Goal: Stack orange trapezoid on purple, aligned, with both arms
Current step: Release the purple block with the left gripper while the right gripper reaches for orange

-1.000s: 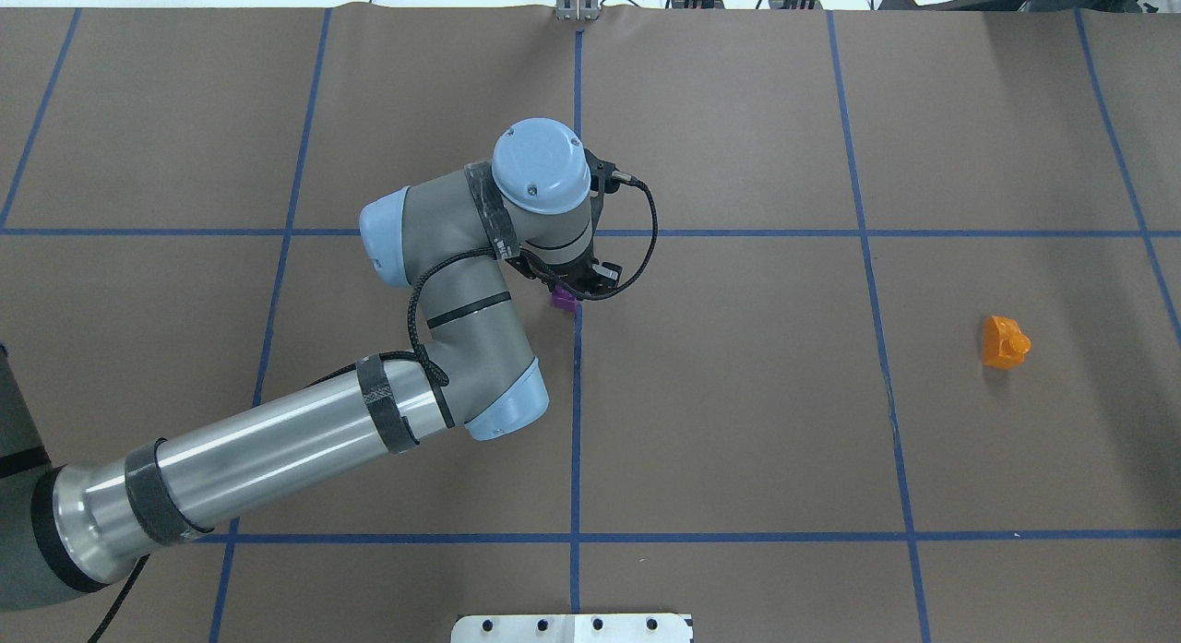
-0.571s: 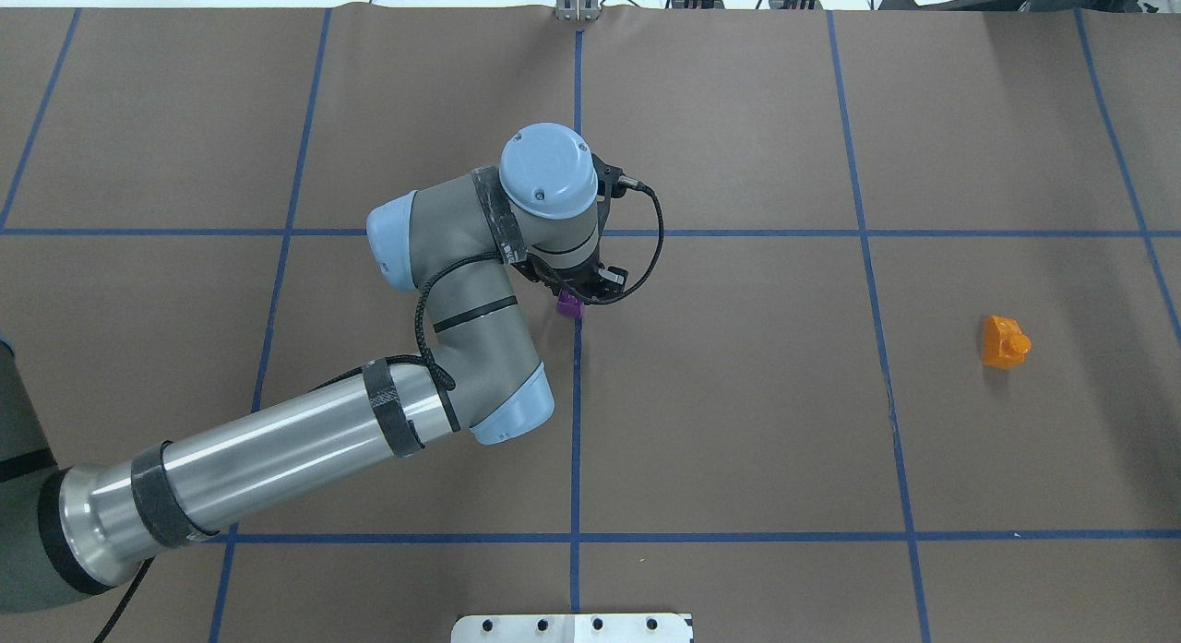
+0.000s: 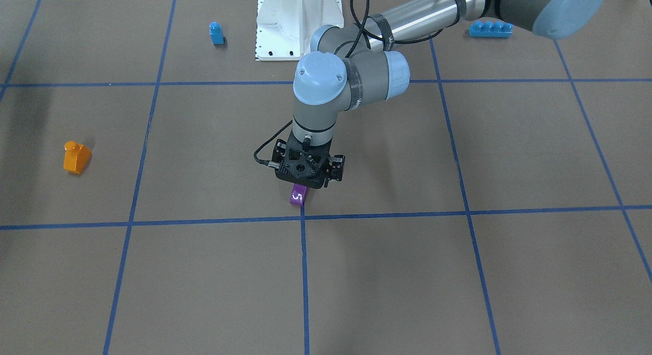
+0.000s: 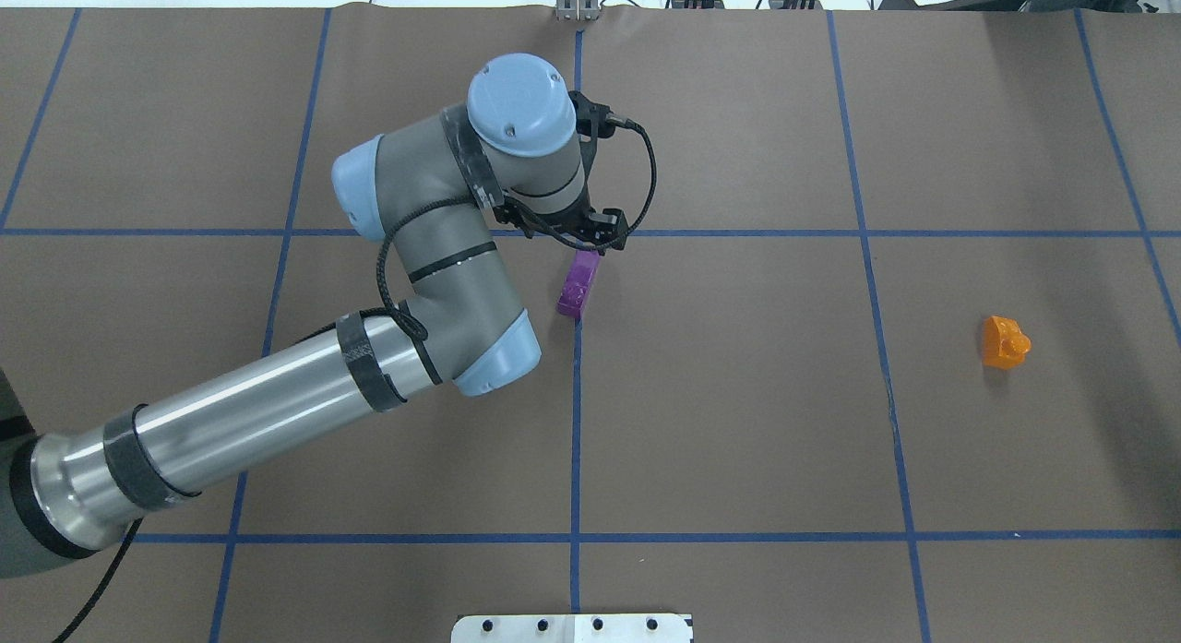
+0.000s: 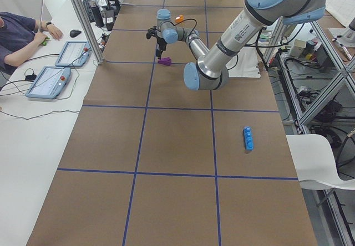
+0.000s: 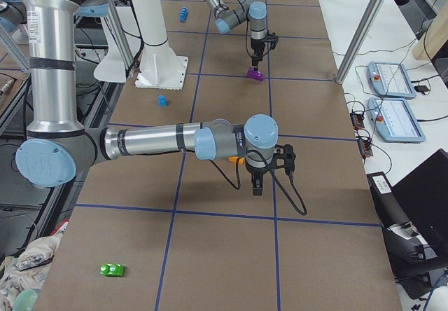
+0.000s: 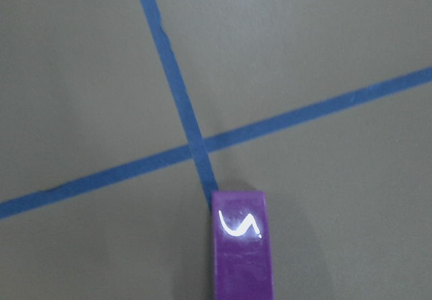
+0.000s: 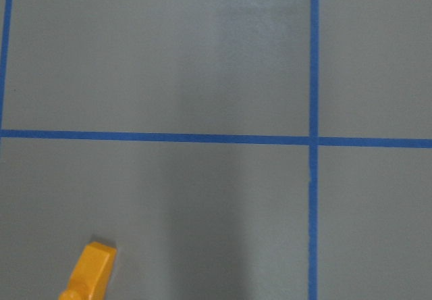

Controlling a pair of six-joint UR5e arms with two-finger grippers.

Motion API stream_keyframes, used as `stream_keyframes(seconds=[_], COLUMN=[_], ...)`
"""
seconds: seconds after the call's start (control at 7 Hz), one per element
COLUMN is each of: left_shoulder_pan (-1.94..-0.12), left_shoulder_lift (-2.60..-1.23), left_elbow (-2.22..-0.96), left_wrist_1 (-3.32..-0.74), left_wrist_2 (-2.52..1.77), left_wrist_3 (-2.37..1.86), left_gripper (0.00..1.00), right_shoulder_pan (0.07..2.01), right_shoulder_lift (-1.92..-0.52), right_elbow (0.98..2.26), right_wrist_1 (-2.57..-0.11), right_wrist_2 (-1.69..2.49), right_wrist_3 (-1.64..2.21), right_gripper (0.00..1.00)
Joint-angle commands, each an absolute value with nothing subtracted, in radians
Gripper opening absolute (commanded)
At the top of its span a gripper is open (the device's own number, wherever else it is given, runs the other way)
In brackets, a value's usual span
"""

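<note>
Now, left gripper (image 4: 581, 244): above purple brick (image 4: 578, 288), opening I cannot tell
Purple brick: lying on table (image 4: 738, 440), beside tape crossing (image 7: 198, 144)
Right gripper (image 6: 256, 185): near orange brick (image 4: 1005, 341), opening I cannot tell
Orange brick: well apart from purple brick

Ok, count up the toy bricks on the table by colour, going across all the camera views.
Orange: 1, the orange trapezoid
Purple: 1, the purple brick
Blue: 2, the small one-stud brick and the long four-stud brick
Green: 1, the green brick
Total: 5
</note>
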State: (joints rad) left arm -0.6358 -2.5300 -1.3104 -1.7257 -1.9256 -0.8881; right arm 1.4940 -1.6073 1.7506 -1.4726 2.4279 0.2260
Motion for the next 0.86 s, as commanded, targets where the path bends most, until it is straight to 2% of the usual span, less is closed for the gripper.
stream_keyframes(seconds=[0.0,0.43,0.71], left_shoulder_pan=[-0.734,-0.790,-0.825], left_shoulder_lift=[-2.526,-2.475,-2.351], left_elbow=[-1.427,-1.650,-1.777], left_wrist_1=[-1.549,-1.299,-1.255], left_wrist_2=[-1.990,-1.991,-1.990], left_wrist_3=[-0.885,-0.789,-0.684], left_gripper=[1.00,1.00,1.00], right_shoulder_pan=[1.334,1.118,0.987], right_shoulder_lift=[-1.659,-1.695,-1.687], right_elbow=[1.764,1.779,1.778], right_wrist_1=[-1.157,-1.017,-0.986], right_wrist_2=[2.382,2.260,2.194], right_wrist_3=[0.600,0.925,1.043], right_gripper=[1.00,1.00,1.00])
